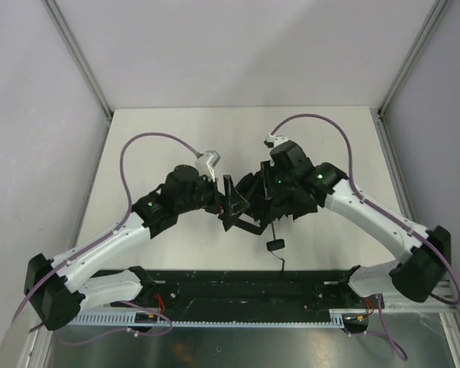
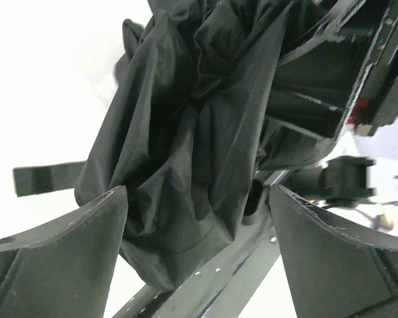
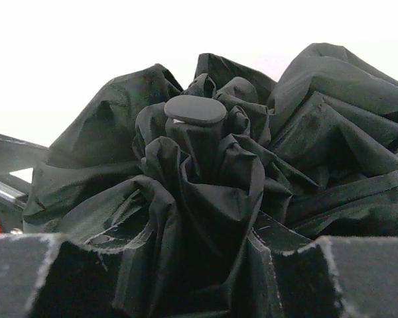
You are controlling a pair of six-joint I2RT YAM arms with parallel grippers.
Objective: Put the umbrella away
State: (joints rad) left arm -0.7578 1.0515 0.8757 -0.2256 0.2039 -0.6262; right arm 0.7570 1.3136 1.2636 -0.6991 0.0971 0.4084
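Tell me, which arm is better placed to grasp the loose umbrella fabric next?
Left. The left gripper stands open with the umbrella fabric hanging between its jaws, so it probably need only close. The right gripper is pinching the fabric below the cap, so it is occupied.

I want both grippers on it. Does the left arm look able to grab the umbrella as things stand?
Probably yes: the left gripper stands open with the umbrella bunched between its fingers, nothing in the way. The right gripper holds it.

You get bright, even light; wrist-view backgrounds blow out white, while the umbrella [image 3: 205, 199] shows sharp black folds.
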